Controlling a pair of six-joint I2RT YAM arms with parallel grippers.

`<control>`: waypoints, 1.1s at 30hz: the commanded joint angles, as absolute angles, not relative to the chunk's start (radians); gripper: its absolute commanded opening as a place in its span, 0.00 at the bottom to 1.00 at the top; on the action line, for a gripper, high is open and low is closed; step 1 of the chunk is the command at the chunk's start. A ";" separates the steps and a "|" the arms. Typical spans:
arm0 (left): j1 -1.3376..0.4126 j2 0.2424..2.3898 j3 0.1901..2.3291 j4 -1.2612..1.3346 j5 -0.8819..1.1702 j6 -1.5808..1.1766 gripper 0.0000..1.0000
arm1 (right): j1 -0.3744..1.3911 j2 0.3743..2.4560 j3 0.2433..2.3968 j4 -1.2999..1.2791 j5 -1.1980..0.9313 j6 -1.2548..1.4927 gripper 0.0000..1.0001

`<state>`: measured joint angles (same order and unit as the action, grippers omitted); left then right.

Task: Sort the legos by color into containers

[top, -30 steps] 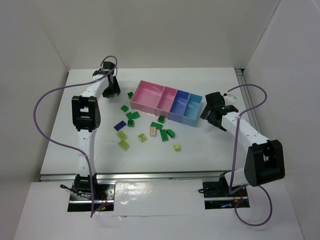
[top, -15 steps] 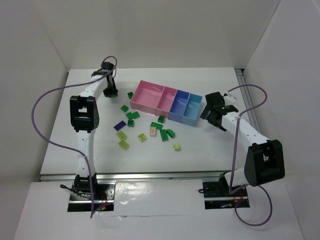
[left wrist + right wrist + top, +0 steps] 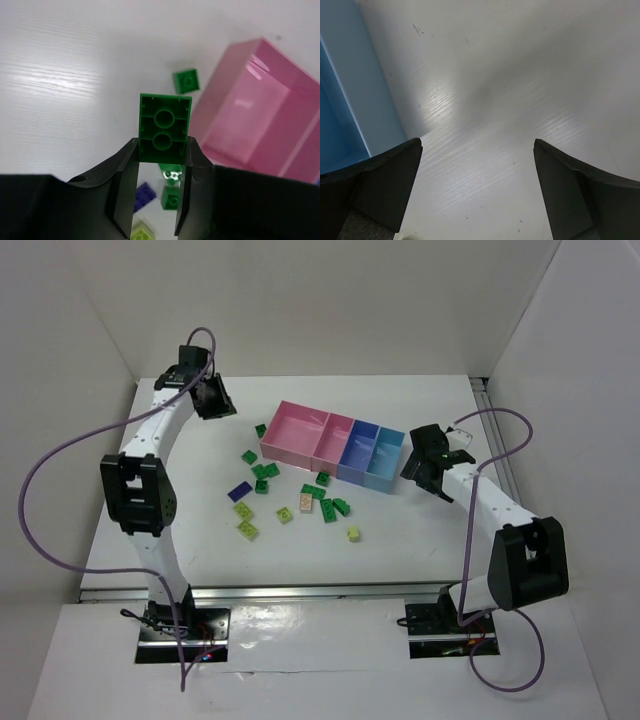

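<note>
My left gripper (image 3: 162, 150) is shut on a dark green lego (image 3: 164, 127), held up in the air at the far left of the table (image 3: 216, 396). The large pink bin (image 3: 260, 100) lies to its right; it shows in the top view (image 3: 296, 436) beside the narrower pink bin (image 3: 334, 443), the blue bin (image 3: 359, 452) and the light blue bin (image 3: 385, 459). Several loose legos lie in front of the bins, mostly dark green (image 3: 262, 472), some yellow-green (image 3: 247, 529), one purple (image 3: 239, 491), one beige (image 3: 306, 504). My right gripper (image 3: 428, 468) is open and empty just right of the light blue bin (image 3: 350, 90).
White walls close the table at the back and both sides. A metal rail (image 3: 300, 590) runs along the near edge. Purple cables loop off both arms. A dark green lego (image 3: 260, 430) lies just left of the large pink bin.
My left arm has risen and swung toward the back left, carrying the dark green lego up off the table. The right arm has not moved.
</note>
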<state>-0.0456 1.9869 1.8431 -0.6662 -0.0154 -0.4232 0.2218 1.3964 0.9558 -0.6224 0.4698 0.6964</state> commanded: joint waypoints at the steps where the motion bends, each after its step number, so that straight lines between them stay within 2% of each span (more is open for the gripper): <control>1: -0.095 1.921 1.772 -0.632 0.167 -0.430 0.13 | 0.224 1.384 0.973 -0.620 0.494 0.680 1.00; 7: -0.242 1.919 1.747 -0.612 0.153 -0.439 0.16 | 0.224 1.419 1.003 -0.630 0.494 0.680 1.00; 10: -0.293 1.988 1.819 -0.612 0.126 -0.451 0.17 | 0.233 1.410 1.003 -0.630 0.485 0.680 1.00; 11: -0.293 2.006 1.863 -0.612 0.114 -0.463 0.24 | 0.233 1.410 1.003 -0.630 0.485 0.680 1.00; 12: -0.302 2.028 1.888 -0.612 0.114 -0.463 0.37 | 0.233 1.396 0.994 -0.630 0.485 0.670 1.00; 13: -0.302 2.049 1.920 -0.635 0.114 -0.478 0.56 | 0.233 1.396 0.994 -0.630 0.485 0.670 1.00; 15: -0.302 2.109 2.012 -0.681 0.114 -0.479 0.87 | 0.233 1.378 0.994 -0.630 0.485 0.670 1.00; 17: -0.302 2.123 2.060 -0.707 0.088 -0.479 0.88 | 0.233 1.367 0.980 -0.640 0.495 0.670 1.00; 18: -0.302 2.123 2.060 -0.707 0.068 -0.479 0.87 | 0.233 1.367 0.971 -0.640 0.495 0.670 1.00; 20: -0.278 2.103 2.048 -0.690 -0.004 -0.494 0.58 | 0.233 1.356 0.962 -0.640 0.495 0.670 1.00; 22: -0.246 2.094 2.019 -0.675 -0.018 -0.515 0.23 | 0.233 1.356 0.962 -0.640 0.485 0.670 1.00; 23: -0.211 2.094 2.019 -0.663 -0.018 -0.526 0.01 | 0.233 1.365 0.962 -0.640 0.485 0.670 1.00; 27: -0.147 2.173 2.045 -0.672 -0.008 -0.552 0.00 | 0.233 1.387 0.973 -0.640 0.474 0.670 1.00; 33: -0.135 2.365 2.195 -0.723 0.130 -0.517 0.00 | 0.233 1.425 1.015 -0.640 0.474 0.661 1.00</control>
<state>-0.1116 2.2837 2.1532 -0.6800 0.0368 -0.5278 0.2264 1.4075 0.9638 -0.6247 0.4625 0.6651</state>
